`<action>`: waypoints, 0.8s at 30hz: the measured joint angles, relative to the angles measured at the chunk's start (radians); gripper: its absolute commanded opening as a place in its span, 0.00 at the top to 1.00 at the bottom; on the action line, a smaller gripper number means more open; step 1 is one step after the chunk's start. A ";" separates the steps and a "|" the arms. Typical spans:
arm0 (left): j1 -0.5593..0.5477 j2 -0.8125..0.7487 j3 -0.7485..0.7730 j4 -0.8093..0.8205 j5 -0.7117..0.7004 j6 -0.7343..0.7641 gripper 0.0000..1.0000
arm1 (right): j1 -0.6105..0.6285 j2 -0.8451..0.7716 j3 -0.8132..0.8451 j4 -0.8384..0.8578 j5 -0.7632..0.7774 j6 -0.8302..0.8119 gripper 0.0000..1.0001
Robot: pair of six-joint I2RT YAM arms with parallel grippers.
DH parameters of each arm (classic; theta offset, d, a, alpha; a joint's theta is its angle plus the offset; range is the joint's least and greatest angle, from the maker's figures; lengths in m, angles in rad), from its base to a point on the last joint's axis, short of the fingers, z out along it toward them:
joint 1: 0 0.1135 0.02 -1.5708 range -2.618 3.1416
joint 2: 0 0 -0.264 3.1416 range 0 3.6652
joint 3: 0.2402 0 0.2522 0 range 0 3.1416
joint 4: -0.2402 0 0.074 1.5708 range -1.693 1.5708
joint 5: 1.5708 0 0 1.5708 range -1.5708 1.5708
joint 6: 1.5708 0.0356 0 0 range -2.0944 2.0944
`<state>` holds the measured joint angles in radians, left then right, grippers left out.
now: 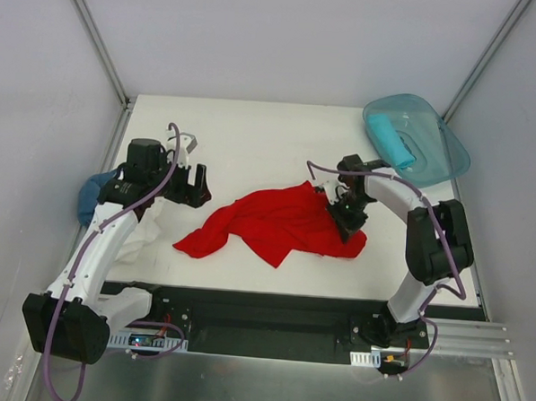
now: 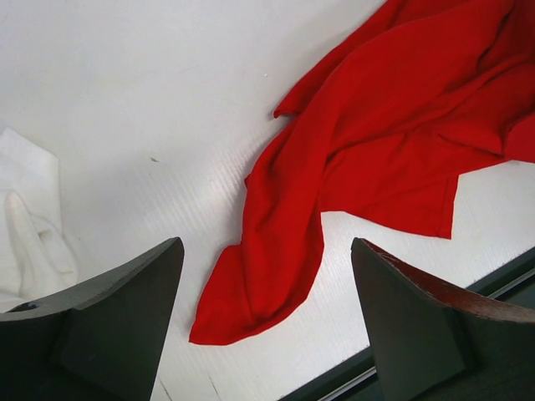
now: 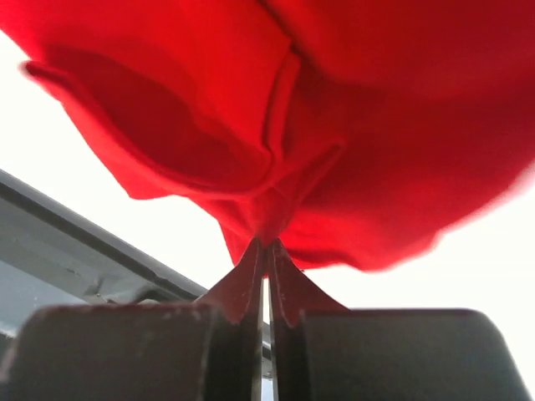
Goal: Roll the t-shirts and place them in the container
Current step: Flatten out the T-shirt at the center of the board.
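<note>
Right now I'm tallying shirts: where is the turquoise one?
In the top view, the turquoise t-shirt lies inside the teal tub at the far right corner of the table, beyond the right gripper.

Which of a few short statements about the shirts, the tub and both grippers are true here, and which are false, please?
1. The right gripper is shut on the red t-shirt. True.
2. The left gripper holds the red t-shirt. False: it is open and holds nothing.
3. The turquoise t-shirt lies in the teal tub. True.
4. The white t-shirt lies in the teal tub. False: it lies at the left side, near the left gripper.
</note>
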<state>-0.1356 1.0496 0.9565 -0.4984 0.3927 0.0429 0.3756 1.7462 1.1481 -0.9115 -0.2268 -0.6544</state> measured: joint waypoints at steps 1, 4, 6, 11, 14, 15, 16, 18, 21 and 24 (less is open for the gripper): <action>0.000 0.002 0.001 0.001 0.000 0.001 0.20 | 0.000 -0.002 0.025 -0.013 0.006 -0.001 0.99; 0.000 0.014 0.006 0.006 0.010 0.001 0.21 | 0.003 -0.027 0.161 -0.067 0.024 -0.008 0.99; 0.000 0.029 0.013 0.010 0.021 0.001 0.22 | 0.010 -0.095 0.229 -0.072 0.035 -0.028 0.99; 0.000 0.069 0.042 0.037 0.052 0.001 0.22 | 0.087 -0.366 0.291 -0.099 0.043 -0.119 0.99; 0.000 0.083 0.063 0.055 0.068 0.001 0.22 | 0.132 -0.522 0.282 -0.117 0.035 -0.164 0.99; 0.000 0.085 0.066 0.059 0.071 0.001 0.22 | 0.136 -0.572 0.260 -0.116 0.038 -0.176 0.99; 0.000 0.087 0.068 0.065 0.074 0.001 0.22 | 0.137 -0.615 0.222 -0.115 0.045 -0.186 0.99; 0.000 0.092 0.068 0.073 0.080 0.000 0.22 | 0.134 -0.690 0.116 -0.131 0.074 -0.206 0.99; 0.000 0.101 0.068 0.076 0.093 -0.003 0.21 | 0.095 -0.727 -0.063 -0.127 0.108 -0.238 0.96; 0.000 0.106 0.066 0.078 0.107 -0.007 0.21 | 0.008 -0.690 -0.201 -0.134 0.134 -0.251 0.98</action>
<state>-0.1356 1.1561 1.0225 -0.4206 0.4995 0.0357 0.3840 1.0557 0.9470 -1.0454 -0.0929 -0.9058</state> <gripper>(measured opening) 0.786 0.039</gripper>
